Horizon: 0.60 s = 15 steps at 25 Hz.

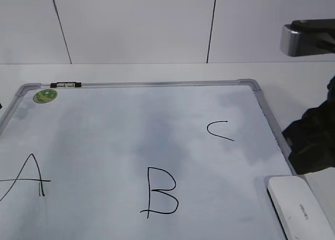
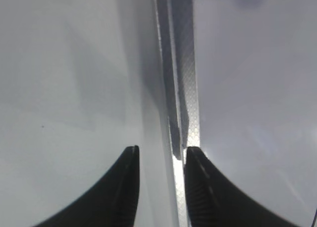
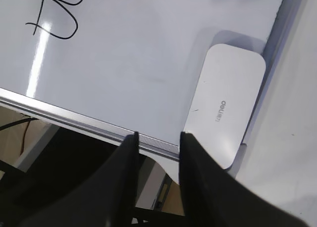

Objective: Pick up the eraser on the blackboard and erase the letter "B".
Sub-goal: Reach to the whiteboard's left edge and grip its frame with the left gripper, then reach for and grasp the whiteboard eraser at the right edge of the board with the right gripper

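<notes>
1. Eraser (image 1: 299,206) lies at lower right of the exterior frame, on the blackboard (image 1: 131,124) beside its right frame.
2. Letter "B" (image 1: 159,193) is intact, bottom centre.
3. Right gripper (image 3: 157,135) and left gripper (image 2: 161,150) are both released, holding nothing.

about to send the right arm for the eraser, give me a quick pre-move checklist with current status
1. Eraser lies flat on the blackboard by its right frame, nothing on top: ok
2. Right end effector open and empty: ok
3. Right end effector over the eraser: not ok, it sits off to one side, over the board's edge
4. Letter "B" intact, not yet erased: ok
5. Left end effector open, at the board's frame, apart from the eraser: ok
6. Marker on the top frame, far from the B: ok
</notes>
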Motion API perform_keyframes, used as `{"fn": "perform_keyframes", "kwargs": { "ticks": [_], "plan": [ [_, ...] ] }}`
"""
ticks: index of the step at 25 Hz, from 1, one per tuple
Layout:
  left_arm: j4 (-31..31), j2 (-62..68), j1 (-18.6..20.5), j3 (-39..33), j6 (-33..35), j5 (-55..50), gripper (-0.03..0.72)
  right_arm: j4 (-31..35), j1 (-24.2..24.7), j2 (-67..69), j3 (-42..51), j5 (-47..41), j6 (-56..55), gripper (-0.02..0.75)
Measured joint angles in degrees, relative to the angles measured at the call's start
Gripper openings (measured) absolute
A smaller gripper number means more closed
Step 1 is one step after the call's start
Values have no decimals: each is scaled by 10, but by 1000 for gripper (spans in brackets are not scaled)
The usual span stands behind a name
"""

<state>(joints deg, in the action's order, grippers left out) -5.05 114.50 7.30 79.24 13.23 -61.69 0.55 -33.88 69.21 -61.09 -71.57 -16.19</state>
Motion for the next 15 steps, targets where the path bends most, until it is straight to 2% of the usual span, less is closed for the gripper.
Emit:
{"fn": "perform_keyframes", "kwargs": {
  "ticks": [15],
  "plan": [
    [-8, 21, 0, 2, 0, -2, 239, 0, 0, 0, 0, 0, 0, 214]
  ]
}}
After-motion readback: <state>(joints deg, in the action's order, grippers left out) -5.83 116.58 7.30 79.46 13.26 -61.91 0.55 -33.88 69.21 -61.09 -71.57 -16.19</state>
